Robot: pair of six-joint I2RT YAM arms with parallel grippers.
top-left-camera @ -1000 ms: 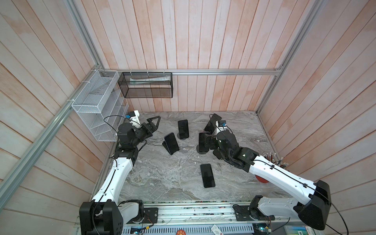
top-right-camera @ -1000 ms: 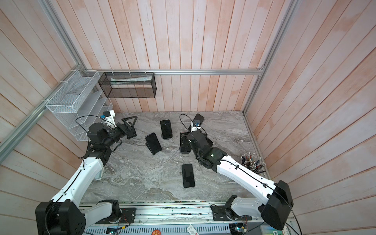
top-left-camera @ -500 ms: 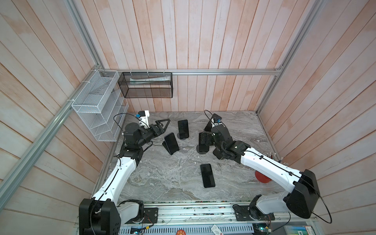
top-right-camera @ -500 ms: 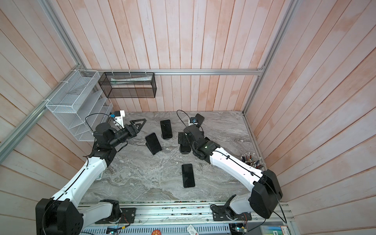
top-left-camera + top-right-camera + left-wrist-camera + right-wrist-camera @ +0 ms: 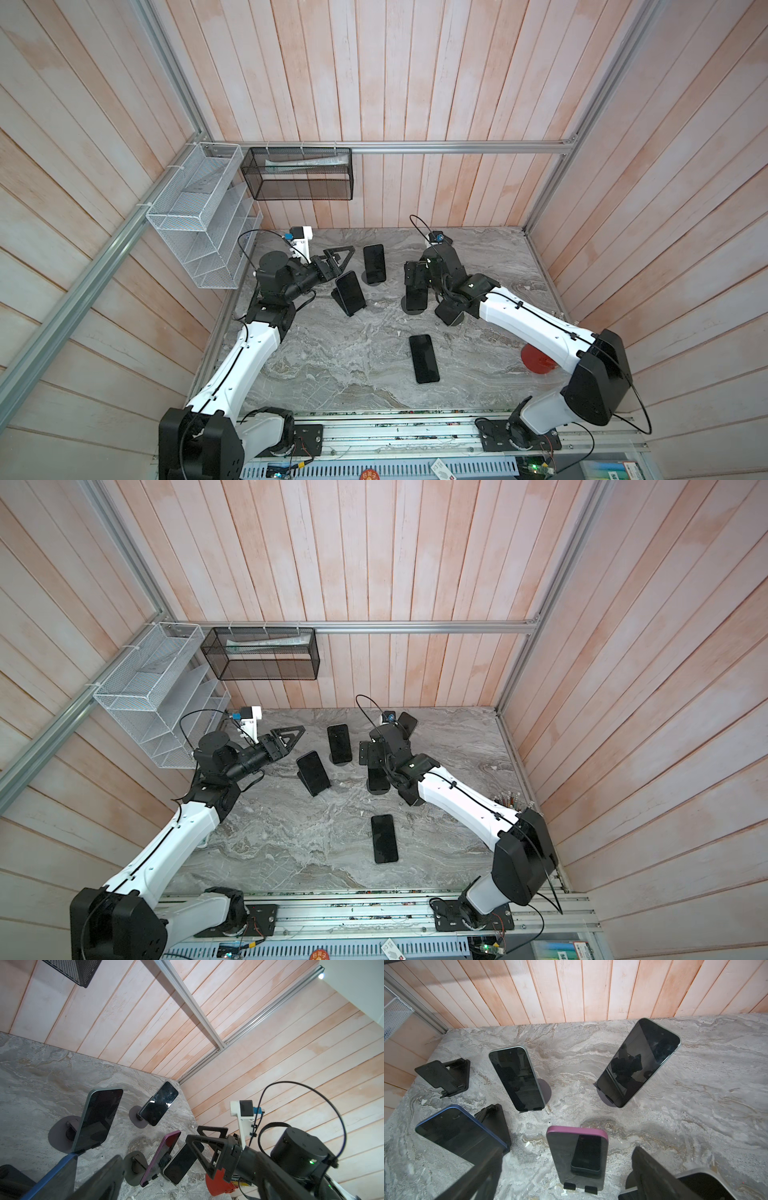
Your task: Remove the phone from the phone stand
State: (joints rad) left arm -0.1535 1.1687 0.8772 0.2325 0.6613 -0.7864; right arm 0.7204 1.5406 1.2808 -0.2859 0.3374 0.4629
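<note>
The right end effector point(image 5: 571, 1178) hangs released, jaws spread wide, just above the purple-cased phone point(image 5: 577, 1157), which leans on its small black round-based stand point(image 5: 410, 306) on the grey marble-patterned bench point(image 5: 332, 357). The left end effector point(image 5: 291, 735) is likewise released and empty, beside the blue-edged phone point(image 5: 313, 773) on a black wedge stand. The risk lies in crowding: a white-edged phone point(image 5: 182, 1162) stands close behind the purple one, so a wide jaw descending could knock it. A skewed pinch could also drag the light stand along.
</note>
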